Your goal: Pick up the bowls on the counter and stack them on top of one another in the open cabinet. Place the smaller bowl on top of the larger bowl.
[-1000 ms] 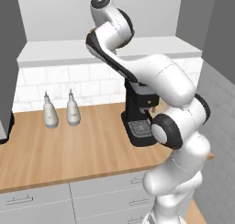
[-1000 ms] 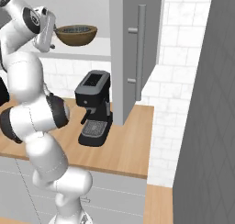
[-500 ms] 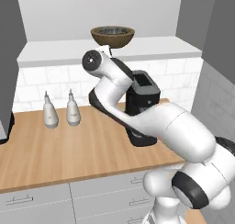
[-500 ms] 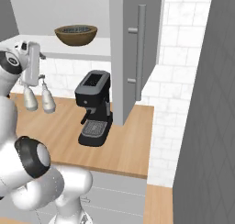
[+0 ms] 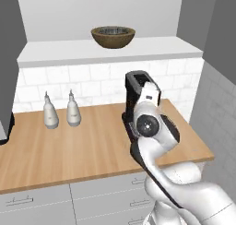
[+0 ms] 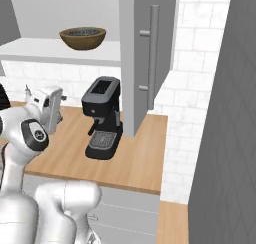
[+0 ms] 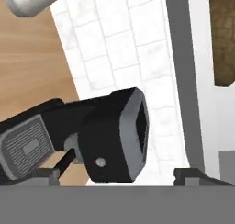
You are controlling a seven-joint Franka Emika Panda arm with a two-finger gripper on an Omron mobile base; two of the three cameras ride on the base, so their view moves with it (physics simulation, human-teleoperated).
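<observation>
Tool [image 7: 117, 175] fingertips show at the bottom edge of the hand view, set wide apart with nothing between them; the tool holds and touches nothing. From the right base view, the hand [image 6: 50, 108] is low over the tabletop [image 6: 135, 160], left of the black coffee machine [image 6: 102, 118] and apart from it. In the left base view the white arm [image 5: 150, 122] stands in front of the same machine [image 5: 133, 88] and covers most of it.

Larger bowl [image 5: 113, 36]: brown, wooden, upright on the pale shelf board of the open cabinet [image 5: 69, 51], toward the middle of the shelf. Its inside shows a dark, speckled surface [image 5: 113, 31], consistent with the smaller bowl sitting in it, though the pictures are too coarse to confirm this. The right base view gives the same reading [image 6: 83, 38]. In the hand view, rolled on its side, a brown bowl edge [image 7: 223, 39] appears at upper right against the white shelf.

Other items: two white bottles [image 5: 59, 111] stand side by side, just apart, on the tabletop [image 5: 69, 150] against the tiled wall, well left of the coffee machine. A dark grey cabinet door with a long bar handle [image 6: 147, 53] hangs directly right of the open recess, beside the coffee machine.
</observation>
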